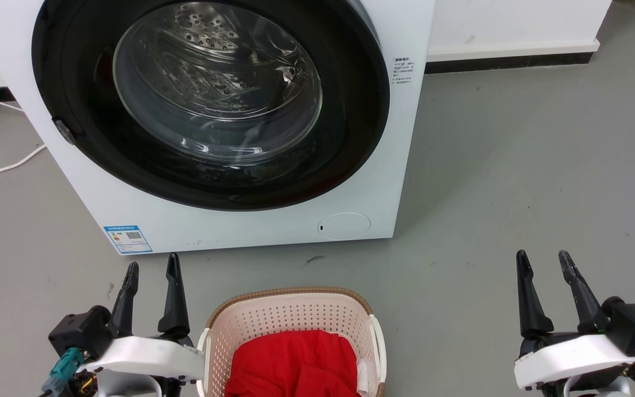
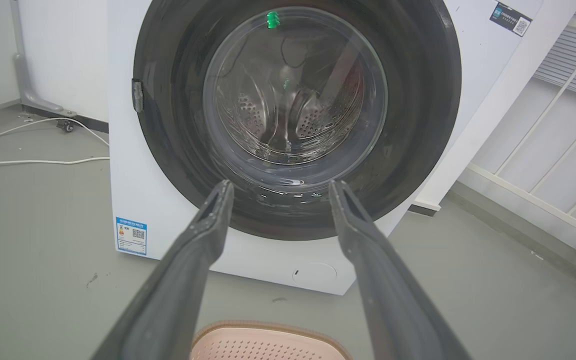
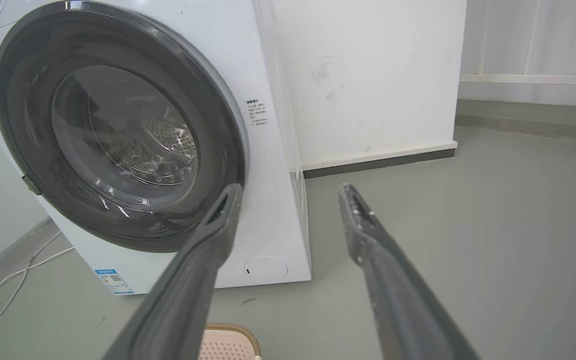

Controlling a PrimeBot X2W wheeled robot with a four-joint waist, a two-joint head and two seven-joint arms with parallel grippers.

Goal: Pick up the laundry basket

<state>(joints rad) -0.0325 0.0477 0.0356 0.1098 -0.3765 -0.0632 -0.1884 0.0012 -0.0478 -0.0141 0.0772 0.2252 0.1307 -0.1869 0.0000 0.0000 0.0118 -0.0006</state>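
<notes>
Bottom centre, the laundry basket (image 1: 290,317) with red cloth (image 1: 295,358) sits on the floor (image 1: 488,193), ungrasped, between the left gripper (image 1: 152,263) and right gripper (image 1: 544,257), both spread open and empty; the washing machine (image 1: 213,226) stands beyond. The lift is not yet begun.

On my left wrist feed, the left gripper (image 2: 280,185) has its two dark fingers spread wide apart, pointing at the white washing machine (image 2: 120,150). Its round dark-rimmed door (image 2: 418,125) is closed, and I can see the perforated steel drum (image 2: 313,122) through the glass. A blue label (image 2: 131,236) sits at the front's lower corner. The laundry basket (image 2: 268,342) peeks in at the bottom edge, brown rim forward, on the grey floor (image 2: 43,260) clear of the machine. A white cable (image 2: 38,161) trails off to one side.
</notes>
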